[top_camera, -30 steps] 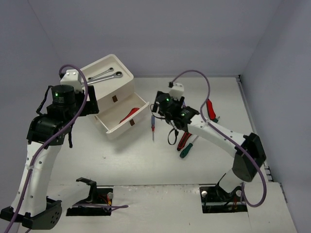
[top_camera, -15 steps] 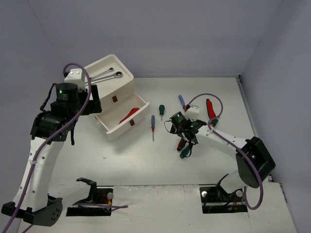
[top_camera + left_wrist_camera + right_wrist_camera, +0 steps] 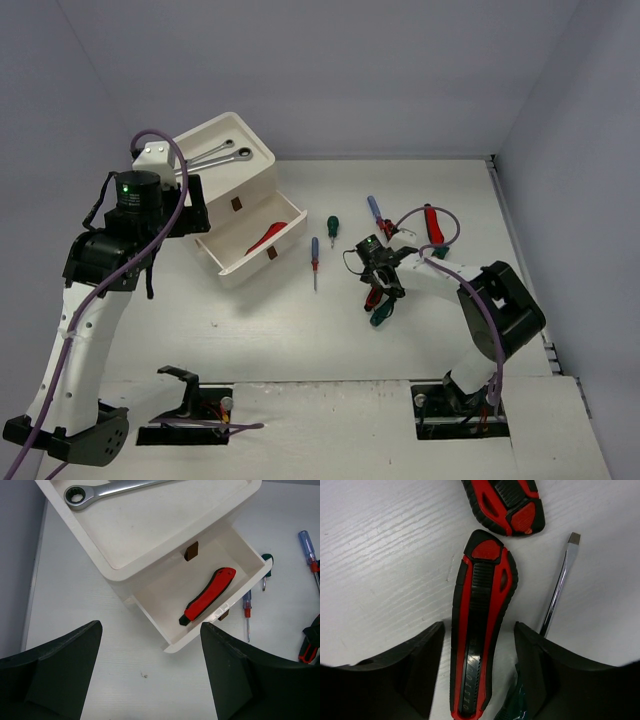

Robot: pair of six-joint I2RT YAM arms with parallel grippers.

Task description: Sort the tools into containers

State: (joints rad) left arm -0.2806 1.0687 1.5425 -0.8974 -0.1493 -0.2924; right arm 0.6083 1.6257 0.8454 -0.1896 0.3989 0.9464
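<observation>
White surface (image 3: 250, 330) carries the white drawer box (image 3: 252, 190) at upper left of the top view. Its top tray (image 3: 240, 135) holds two silver ratchet wrenches (image 3: 215, 157). One drawer (image 3: 250, 268) is pulled out toward frame centre, with a red-handled cutter (image 3: 207, 595) lying diagonally inside. The left pincer (image 3: 150, 627) hangs above the box and open drawer with its fingers wide apart, gripping nothing. The right pincer (image 3: 477, 635) is low over the surface, right of centre in the top view. Its fingers are apart and straddle a red-black utility knife, with a gap visible on either side. A second utility knife lies at the upper edge of the right wrist view. A green-handled screwdriver (image 3: 381, 313) lies just beside the straddled knife, its shaft at the right of the wrist view. Loose on the surface between box and pliers are a blue-handled screwdriver (image 3: 314, 255) and a small green screwdriver (image 3: 332, 224). A second blue screwdriver (image 3: 374, 210) and a red-handled tool (image 3: 432, 222) lie farther right.
</observation>
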